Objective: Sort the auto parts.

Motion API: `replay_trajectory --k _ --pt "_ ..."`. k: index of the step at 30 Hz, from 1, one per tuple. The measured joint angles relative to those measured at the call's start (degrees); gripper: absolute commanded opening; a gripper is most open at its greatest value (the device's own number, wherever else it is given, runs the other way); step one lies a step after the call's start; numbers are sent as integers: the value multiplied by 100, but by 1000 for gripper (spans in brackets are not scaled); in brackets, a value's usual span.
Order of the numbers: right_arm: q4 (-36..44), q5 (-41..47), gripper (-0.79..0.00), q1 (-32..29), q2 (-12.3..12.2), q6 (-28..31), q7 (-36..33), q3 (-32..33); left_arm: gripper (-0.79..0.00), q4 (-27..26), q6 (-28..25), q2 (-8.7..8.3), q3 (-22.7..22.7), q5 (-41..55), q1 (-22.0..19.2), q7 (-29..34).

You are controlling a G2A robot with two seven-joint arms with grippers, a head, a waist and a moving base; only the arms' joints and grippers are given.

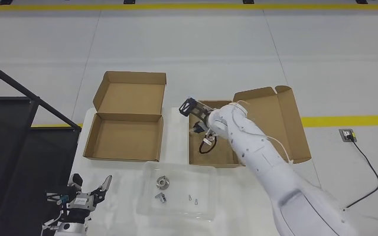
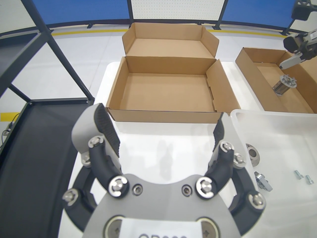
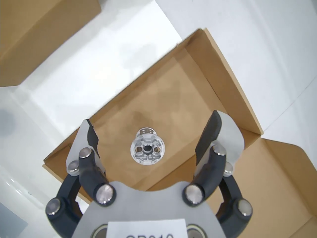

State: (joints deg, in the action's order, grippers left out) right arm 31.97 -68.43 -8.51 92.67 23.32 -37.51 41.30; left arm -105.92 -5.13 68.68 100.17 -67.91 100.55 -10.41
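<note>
Flanged hub (image 3: 148,149) lies in right box (image 3: 173,87) beneath right gripper (image 3: 152,125), jaws spread; left gripper (image 2: 158,122) likewise spread; small parts (image 1: 162,183) in clear tray (image 1: 204,177) not yet sorted.

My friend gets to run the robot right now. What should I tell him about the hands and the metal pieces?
Left gripper: open, holding nothing, high over the table beside the clear tray.
Right gripper: open, above the right box, touching nothing.
Things: one metal hub sits in the right box, under the right gripper. The tray holds a ring, a small bracket and two bolts. The left box stands open.
Done: one part is in the right box.
Left: four tray pieces to sort.
</note>
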Motion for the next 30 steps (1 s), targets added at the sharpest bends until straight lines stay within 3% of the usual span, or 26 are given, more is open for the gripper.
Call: replay_trajectory --k 5,10,13,18,30 --pt "2128 -300 0 -917 -438 -68 -858 508 0 0 0 0 0 0 0 0" --pt "4904 -635 0 -2427 -903 150 -2235 1268 0 0 0 0 0 0 0 0" --pt "5987 -641 0 -3091 -1031 421 -2926 1440 0 0 0 0 0 0 0 0" --pt "6583 -413 0 -3486 -1095 720 -3645 1332 0 0 0 0 0 0 0 0" --pt "6607 -374 0 -3508 -1109 669 -3676 1290 0 0 0 0 0 0 0 0"
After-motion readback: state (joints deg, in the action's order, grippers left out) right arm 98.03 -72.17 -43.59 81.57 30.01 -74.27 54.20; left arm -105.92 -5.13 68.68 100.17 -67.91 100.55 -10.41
